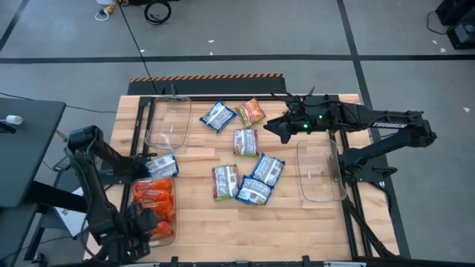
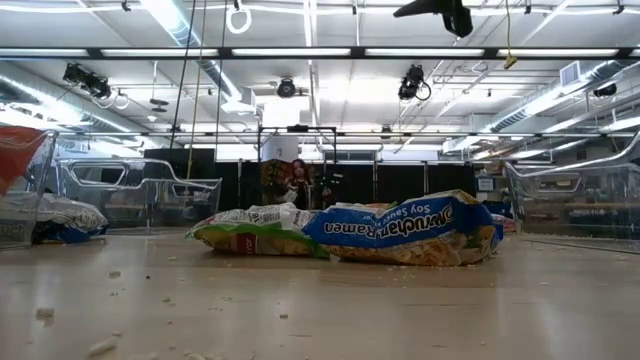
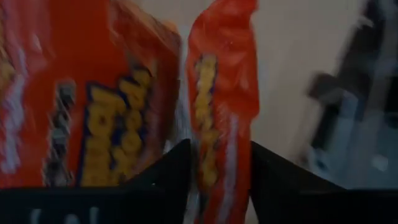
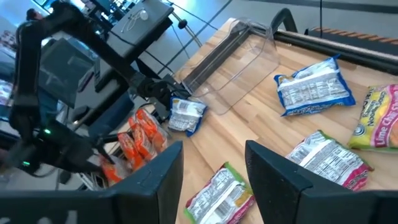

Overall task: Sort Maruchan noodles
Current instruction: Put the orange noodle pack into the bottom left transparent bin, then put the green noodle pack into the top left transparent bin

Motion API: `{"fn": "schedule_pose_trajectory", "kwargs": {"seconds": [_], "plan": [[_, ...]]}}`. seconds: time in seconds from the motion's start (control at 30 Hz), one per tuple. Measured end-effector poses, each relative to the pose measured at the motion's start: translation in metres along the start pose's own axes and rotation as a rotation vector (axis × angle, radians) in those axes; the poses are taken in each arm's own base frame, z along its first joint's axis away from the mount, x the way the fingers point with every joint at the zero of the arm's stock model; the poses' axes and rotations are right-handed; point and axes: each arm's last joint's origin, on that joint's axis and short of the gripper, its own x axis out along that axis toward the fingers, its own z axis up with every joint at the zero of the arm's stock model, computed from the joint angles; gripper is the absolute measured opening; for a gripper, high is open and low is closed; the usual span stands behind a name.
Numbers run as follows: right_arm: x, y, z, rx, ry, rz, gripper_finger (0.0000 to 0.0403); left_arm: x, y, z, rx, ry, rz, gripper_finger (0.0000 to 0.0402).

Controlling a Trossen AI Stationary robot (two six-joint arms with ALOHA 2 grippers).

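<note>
Several loose noodle packets lie flat in the middle of the table: blue-white ones [image 1: 217,116] [image 1: 267,169] [image 1: 254,193] and green-pink-yellow ones [image 1: 251,112] [image 1: 225,182]. Another blue-white packet [image 1: 162,165] lies at the left. Orange-red packets [image 1: 154,196] fill a clear bin [image 1: 172,222] at the near left. My left gripper [image 1: 141,221] is down in that bin, opening around one orange-red packet [image 3: 221,118]. My right gripper [image 1: 278,127] hangs open above the far middle of the table, past the packet [image 1: 245,142], touching nothing. My left gripper [image 3: 221,174] is letting go of one orange-red packet between its two fingers [image 3: 177,171]. The packet stands edge-on between them. A second orange-red packet [image 3: 106,112] lies right beside it. Whether the first packet rests on the bin I cannot see.
An empty clear bin [image 1: 167,122] sits at the far left and another [image 1: 320,170] at the right, beside the right arm. A black rail [image 1: 208,87] runs along the far edge. Crumbs lie on the wood near the low camera [image 2: 100,345].
</note>
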Motion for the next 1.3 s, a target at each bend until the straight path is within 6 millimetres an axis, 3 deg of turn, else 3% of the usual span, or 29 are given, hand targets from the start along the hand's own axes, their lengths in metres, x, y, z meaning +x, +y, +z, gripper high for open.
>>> {"fn": "schedule_pose_trajectory", "kwargs": {"seconds": [0.13, 0.27, 0.47, 0.6, 0.8, 0.93, 1.13, 1.3], "plan": [[0.0, 0.0, 0.0, -0.027, -0.003, -0.003, 0.018, -0.028, 0.005, 0.007, -0.038, 0.026, -0.144, 0.0191], [0.0, 0.0, 0.0, -0.062, -0.003, -0.003, 0.0179, -0.055, 0.023, 0.027, -0.108, -0.053, -0.22, 0.0204], [0.0, 0.0, -0.001, -0.151, 0.002, 0.0, 0.0178, -0.082, 0.068, 0.077, -0.218, -0.393, -0.134, 0.0205], [0.0, -0.001, -0.004, -0.205, 0.034, -0.019, 0.0179, -0.085, 0.087, 0.118, -0.184, -0.53, -0.031, 0.0205], [-0.001, -0.004, -0.007, -0.236, 0.078, -0.034, 0.0178, -0.077, 0.099, 0.166, -0.115, -0.495, -0.045, 0.0205], [-0.001, -0.007, -0.01, -0.317, 0.105, -0.074, 0.0178, -0.063, 0.113, 0.194, -0.15, -0.467, 0.036, 0.0205], [0.0, -0.018, -0.015, -0.419, 0.164, -0.149, 0.0178, -0.015, 0.113, 0.243, -0.025, -0.44, 0.091, 0.0205], [0.005, -0.03, -0.027, -0.496, 0.247, -0.193, 0.0178, 0.033, 0.11, 0.269, 0.115, -0.388, 0.106, 0.0205]]}}
